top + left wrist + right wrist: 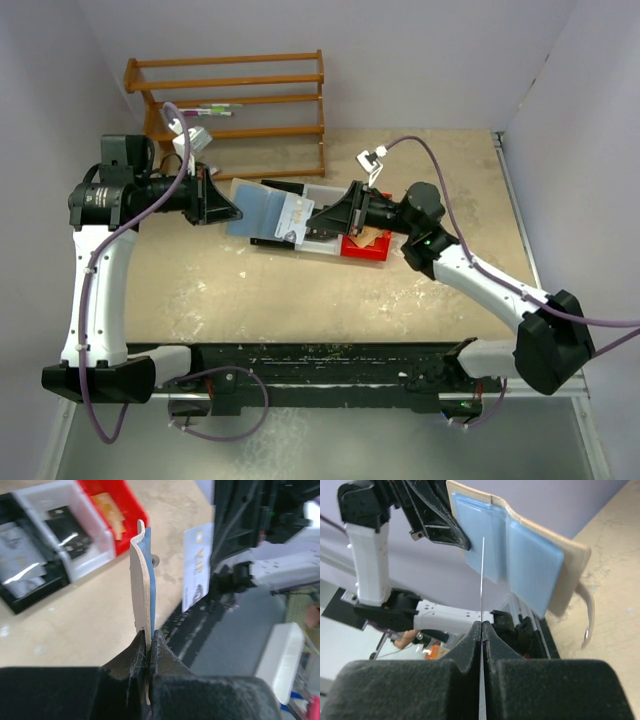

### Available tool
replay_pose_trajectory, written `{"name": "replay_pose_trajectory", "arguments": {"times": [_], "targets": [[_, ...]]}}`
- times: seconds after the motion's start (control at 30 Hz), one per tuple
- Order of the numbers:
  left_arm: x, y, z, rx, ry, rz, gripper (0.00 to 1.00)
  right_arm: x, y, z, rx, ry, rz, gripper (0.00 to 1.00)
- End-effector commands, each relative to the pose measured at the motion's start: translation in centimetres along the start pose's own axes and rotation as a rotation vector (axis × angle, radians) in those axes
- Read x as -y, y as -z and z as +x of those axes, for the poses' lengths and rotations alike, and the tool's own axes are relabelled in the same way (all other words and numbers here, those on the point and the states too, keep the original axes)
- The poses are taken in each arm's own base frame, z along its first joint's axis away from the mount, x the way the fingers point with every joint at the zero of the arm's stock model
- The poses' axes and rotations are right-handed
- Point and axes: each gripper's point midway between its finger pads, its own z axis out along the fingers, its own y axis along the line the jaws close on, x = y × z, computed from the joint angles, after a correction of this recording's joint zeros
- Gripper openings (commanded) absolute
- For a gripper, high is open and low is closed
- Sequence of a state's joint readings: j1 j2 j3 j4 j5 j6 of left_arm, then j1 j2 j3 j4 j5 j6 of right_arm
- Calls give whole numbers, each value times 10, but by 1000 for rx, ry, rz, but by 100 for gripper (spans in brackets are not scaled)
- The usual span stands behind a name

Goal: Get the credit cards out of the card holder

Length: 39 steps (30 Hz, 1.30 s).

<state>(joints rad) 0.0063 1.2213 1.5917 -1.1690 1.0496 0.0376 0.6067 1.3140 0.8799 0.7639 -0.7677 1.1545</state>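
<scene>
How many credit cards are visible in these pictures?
1: a whitish credit card pinched by the right gripper, beside the open card holder held by the left gripper. More may be hidden in its sleeves.

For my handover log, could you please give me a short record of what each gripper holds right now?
left gripper: shut on the edge of the open card holder, held upright in the air
right gripper: shut on a whitish credit card, pinched by its edge
card and holder: apart, with a gap in the left wrist view
nearby: red bin, clear bin
</scene>
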Motion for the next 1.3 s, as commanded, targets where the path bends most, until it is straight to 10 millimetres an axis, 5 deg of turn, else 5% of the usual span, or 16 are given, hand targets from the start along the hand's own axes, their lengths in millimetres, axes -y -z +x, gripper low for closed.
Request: {"name": "replay_pose_trajectory", "arguments": {"times": [0.0, 0.13, 0.3, 0.53, 0.83, 1.27], "targets": [[-50, 16, -15, 14, -123, -318, 0, 24, 15, -15, 35, 46, 127, 0], [-78, 32, -16, -5, -207, -495, 0, 59, 15, -18, 20, 54, 243, 0], [-82, 45, -14, -23, -286, -567, 0, 96, 2, -33, 14, 72, 352, 0], [-21, 33, 0, -17, -331, -284, 0, 164, -28, -60, 56, 49, 476, 0], [2, 35, 4, -9, -328, -206, 0, 245, -66, -57, 20, -14, 597, 0], [45, 29, 8, 3, -295, 37, 0, 288, -79, -33, -36, -29, 733, 0]]}}
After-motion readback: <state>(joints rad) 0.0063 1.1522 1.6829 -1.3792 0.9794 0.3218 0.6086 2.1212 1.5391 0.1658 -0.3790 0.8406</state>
